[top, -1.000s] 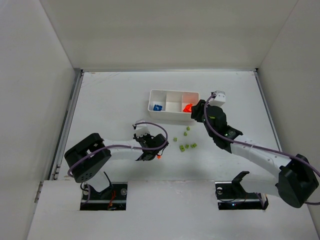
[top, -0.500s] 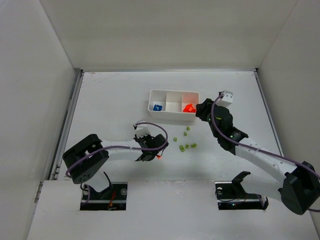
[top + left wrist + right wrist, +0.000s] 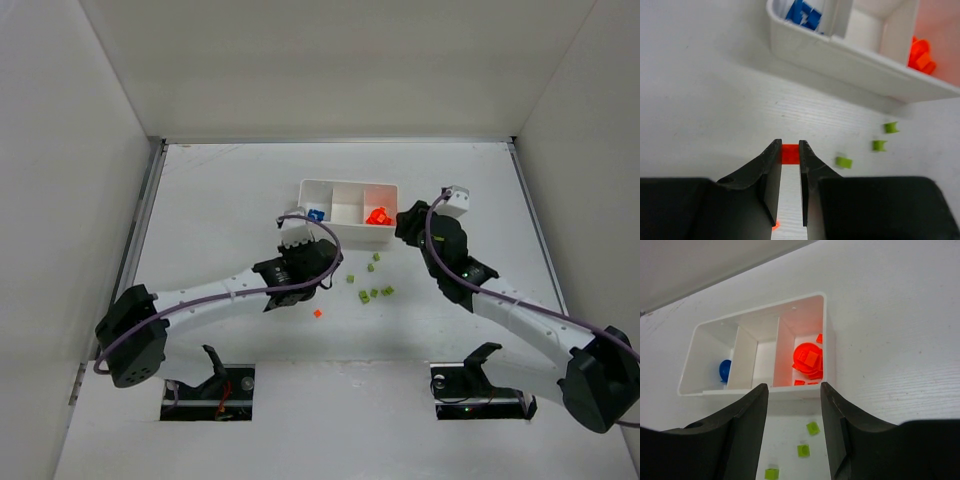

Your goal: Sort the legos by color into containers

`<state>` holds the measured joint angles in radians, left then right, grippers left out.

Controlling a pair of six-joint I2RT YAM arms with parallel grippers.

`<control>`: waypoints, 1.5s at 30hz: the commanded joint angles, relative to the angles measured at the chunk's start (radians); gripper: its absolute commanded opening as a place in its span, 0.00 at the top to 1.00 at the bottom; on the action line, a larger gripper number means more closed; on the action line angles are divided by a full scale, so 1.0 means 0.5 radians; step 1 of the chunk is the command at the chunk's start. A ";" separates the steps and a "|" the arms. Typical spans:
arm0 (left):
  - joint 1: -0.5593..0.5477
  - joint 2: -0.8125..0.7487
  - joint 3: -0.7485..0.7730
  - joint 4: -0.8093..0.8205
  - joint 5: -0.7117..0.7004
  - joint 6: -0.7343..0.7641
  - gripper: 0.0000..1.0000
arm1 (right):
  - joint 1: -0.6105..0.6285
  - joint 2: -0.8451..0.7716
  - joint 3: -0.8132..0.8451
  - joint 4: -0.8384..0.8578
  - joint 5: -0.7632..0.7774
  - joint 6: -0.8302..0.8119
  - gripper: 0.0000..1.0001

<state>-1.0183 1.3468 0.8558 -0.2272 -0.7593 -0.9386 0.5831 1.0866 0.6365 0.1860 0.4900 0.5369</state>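
Pinching an orange brick (image 3: 790, 154) between its tips, my left gripper (image 3: 790, 147) hangs just short of the tray (image 3: 840, 55); I should clear its wall and release over the compartment of orange pieces (image 3: 921, 54). My right gripper (image 3: 793, 387) hovers spread beside the tray.

Fingers of the left gripper (image 3: 790, 149) partly hid the orange lego (image 3: 790, 155) between them; ahead, the tray (image 3: 840, 52) overran the view's top edge.

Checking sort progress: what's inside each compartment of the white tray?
White tray: left compartment holds blue legos, right orange-red legos, middle compartment shows none. Near wall hides its front floor strip.
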 commanded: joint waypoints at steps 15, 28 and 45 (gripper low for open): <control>0.210 1.046 1.190 0.660 0.515 0.644 0.86 | 0.047 -0.418 -0.322 -0.212 0.029 0.239 0.49; 0.308 1.210 1.391 0.696 0.663 0.665 0.55 | 0.491 -0.419 -0.420 -0.203 -0.105 0.242 0.53; 0.710 -0.517 -0.483 1.059 0.503 0.626 0.47 | 1.336 0.698 0.012 0.088 -0.198 -0.248 0.49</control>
<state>-0.6899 1.1904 0.7113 0.2752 -0.4652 -0.6254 1.2461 1.3731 0.5671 0.1421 0.4042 0.4774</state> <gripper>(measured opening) 0.526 0.507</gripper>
